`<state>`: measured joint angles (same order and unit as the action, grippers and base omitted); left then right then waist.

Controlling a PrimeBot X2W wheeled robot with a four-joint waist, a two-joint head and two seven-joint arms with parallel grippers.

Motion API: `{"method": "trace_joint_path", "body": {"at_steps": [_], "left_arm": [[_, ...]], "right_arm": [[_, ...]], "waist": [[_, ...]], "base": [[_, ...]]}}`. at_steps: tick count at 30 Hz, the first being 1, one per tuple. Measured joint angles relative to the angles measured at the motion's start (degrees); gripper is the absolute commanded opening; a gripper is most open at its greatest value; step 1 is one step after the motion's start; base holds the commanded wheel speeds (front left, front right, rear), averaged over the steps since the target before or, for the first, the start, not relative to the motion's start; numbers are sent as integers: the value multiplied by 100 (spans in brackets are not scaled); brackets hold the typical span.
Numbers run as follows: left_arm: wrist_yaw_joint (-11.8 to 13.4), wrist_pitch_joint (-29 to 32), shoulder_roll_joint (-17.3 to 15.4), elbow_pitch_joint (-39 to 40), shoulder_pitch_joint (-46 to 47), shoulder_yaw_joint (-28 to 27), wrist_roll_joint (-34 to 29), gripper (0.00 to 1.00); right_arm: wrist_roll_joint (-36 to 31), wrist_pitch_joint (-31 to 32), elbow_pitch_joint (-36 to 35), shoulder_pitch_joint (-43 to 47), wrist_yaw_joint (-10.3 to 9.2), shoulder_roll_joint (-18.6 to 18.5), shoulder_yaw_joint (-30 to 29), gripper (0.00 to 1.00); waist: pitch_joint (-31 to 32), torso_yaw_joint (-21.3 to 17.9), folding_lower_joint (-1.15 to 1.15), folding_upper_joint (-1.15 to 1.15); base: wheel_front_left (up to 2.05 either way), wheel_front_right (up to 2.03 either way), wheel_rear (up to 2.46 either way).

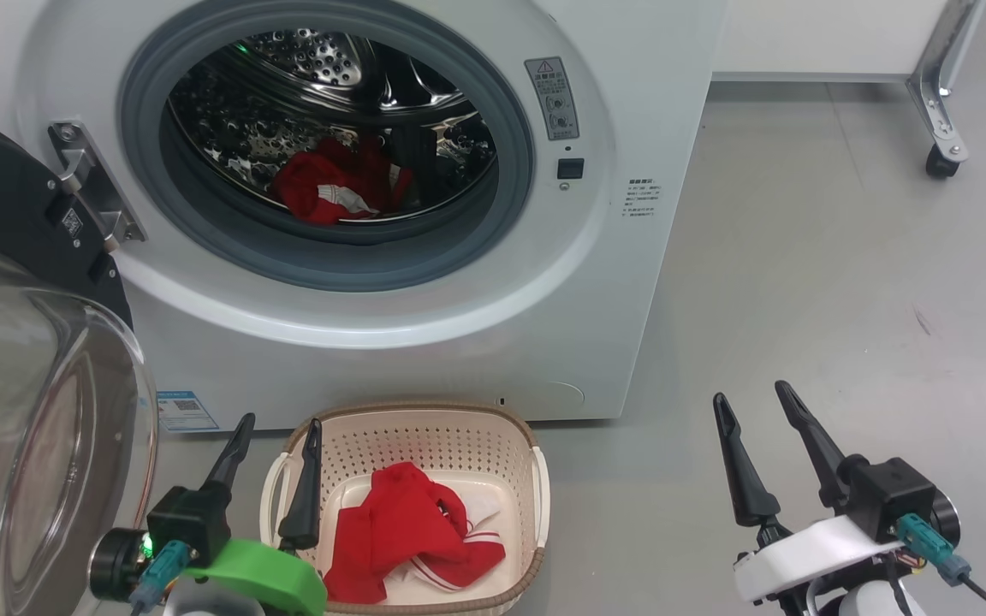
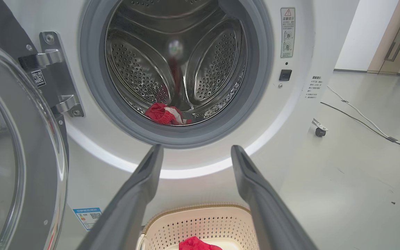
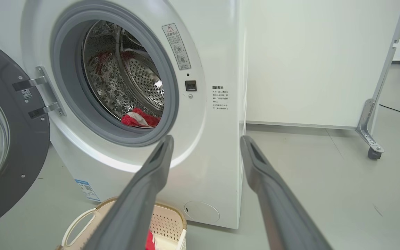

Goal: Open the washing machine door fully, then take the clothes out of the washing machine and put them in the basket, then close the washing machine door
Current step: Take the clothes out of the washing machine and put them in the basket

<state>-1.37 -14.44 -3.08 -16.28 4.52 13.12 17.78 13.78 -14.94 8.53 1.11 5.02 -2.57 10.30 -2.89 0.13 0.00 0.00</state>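
Reaching from lower left with my left hand (image 1: 281, 422), spread and empty like my right hand (image 1: 751, 393), I should pass over the basket (image 1: 424, 409) at lower centre, clear the grey seal (image 1: 330, 265), and pinch a thick fold of the clothes (image 1: 330, 192) low in the drum (image 1: 313, 60), upper centre.

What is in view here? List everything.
white front-loading washing machine: one, white, centre back
round black-rimmed glass door: one, black and clear, swung open at left
cream perforated plastic basket: one, cream with brown rim, floor before the machine
red white-trimmed garments: two, red; one in the steel drum, another in the basket
small blue label: one, blue, machine's lower left front
grey metal leg with castor: one, grey, far right
left pincer: one, dark, open, by the basket's left side
right pincer: one, dark, open, lower right above floor
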Motion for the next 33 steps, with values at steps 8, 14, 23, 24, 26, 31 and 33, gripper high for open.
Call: {"method": "trace_joint_path", "body": {"at_steps": [8, 14, 23, 24, 26, 31, 33], "left_arm": [[56, 0, -11, 254, -335, -2, -35, 100], [108, 1, -22, 443, -471, 0, -35, 100], [164, 37, -85, 671, -631, 3, -35, 100], [165, 76, -93, 704, -644, 3, -35, 100], [166, 85, -101, 760, -672, 10, -35, 100], [215, 130, -107, 839, -712, 15, -35, 100], [215, 141, -108, 899, -716, 15, -35, 100]], "right_arm": [[14, 0, -31, 188, -14, 7, 63, 100], [14, 0, -79, 190, -20, 7, 79, 100], [14, 0, -108, 204, -21, 8, 89, 100], [14, 0, -112, 207, -21, 8, 90, 100], [14, 0, -126, 217, -22, 8, 91, 100], [13, 0, -148, 283, -22, 8, 91, 100], [13, 0, -151, 290, -22, 8, 91, 100]], "waist": [[68, 26, 0, 0], [100, 13, 0, 0], [123, -18, 0, 0], [123, -22, 0, 0], [123, -30, 0, 0], [126, -38, 0, 0], [126, -39, 0, 0]], "base": [[0, 0, 0], [0, 0, 0], [0, 0, 0], [0, 0, 0], [0, 0, 0], [0, 0, 0], [0, 0, 0]]}}
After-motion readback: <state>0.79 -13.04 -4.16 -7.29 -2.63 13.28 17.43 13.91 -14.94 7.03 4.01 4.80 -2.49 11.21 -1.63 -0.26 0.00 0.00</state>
